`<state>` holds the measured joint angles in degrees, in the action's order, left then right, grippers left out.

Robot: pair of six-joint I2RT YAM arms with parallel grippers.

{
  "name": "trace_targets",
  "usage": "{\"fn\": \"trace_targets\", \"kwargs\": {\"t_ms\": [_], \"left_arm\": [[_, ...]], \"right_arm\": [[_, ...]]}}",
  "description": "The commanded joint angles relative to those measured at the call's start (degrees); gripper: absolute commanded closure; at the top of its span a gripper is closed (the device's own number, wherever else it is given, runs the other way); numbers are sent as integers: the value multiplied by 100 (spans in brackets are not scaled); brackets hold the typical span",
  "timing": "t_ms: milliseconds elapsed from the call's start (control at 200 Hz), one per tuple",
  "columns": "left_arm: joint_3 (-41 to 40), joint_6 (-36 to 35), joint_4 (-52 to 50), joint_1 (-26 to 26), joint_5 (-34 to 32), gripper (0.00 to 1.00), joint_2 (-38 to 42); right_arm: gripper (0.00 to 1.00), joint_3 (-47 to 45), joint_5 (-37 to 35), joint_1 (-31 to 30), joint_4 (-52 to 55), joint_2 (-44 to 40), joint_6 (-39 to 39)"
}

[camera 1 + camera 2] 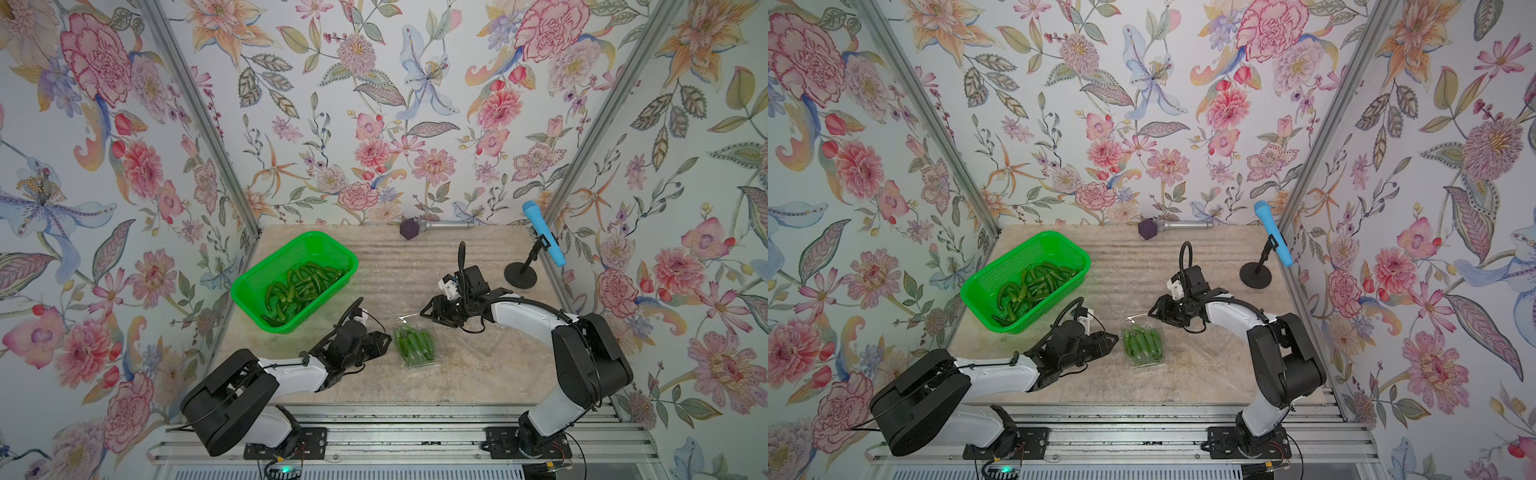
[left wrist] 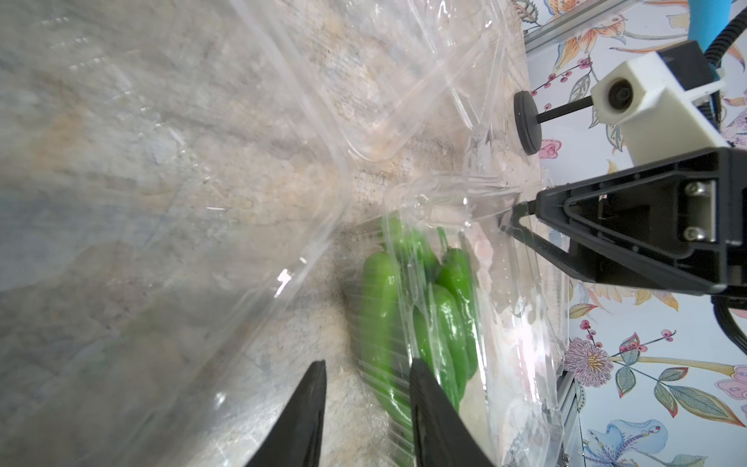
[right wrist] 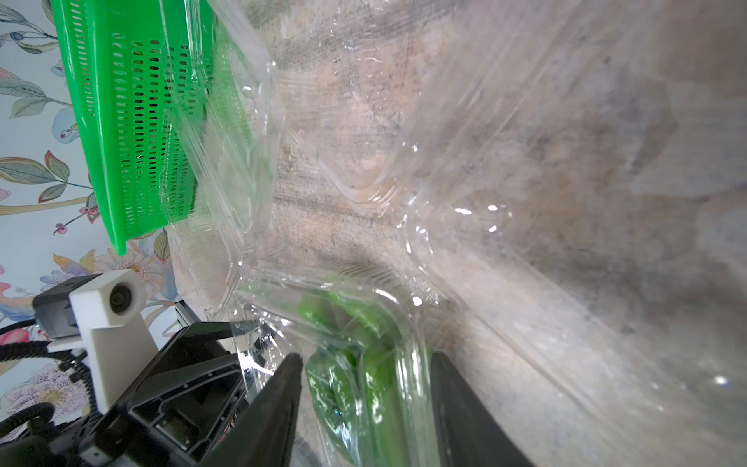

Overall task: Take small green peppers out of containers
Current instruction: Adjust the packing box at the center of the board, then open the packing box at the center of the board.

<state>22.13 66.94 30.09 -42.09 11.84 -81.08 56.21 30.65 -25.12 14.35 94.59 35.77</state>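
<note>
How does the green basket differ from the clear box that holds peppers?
The green basket is opaque, perforated and open on top; the clear box is see-through plastic. The basket is larger and stands farther back; the box lies nearer the front. The basket's peppers lie loose; the box's peppers are packed side by side. Both hold green peppers.

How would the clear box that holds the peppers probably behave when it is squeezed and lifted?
The clear box looks thin and creased, so it would probably buckle. Its glossy walls may slip. The peppers lie loose inside, so they might shift.
</note>
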Motion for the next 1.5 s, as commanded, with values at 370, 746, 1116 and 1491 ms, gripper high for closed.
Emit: {"fn": "trace_targets", "kwargs": {"t_ms": [370,746,1116,1491], "left_arm": [[0,157,822,83,280,62,-401],[458,247,1288,113,539,68,-1460],[661,247,280,222,248,75,-1039],[885,632,-154,226,35,76,-967]], "right_arm": [[46,169,52,-99,79,204,-85],[45,329,116,-131,112,295,-133],[38,495,-502,223,540,-263,-1114],[39,-257,-2192,-614,833,-1800,-1282]]}}
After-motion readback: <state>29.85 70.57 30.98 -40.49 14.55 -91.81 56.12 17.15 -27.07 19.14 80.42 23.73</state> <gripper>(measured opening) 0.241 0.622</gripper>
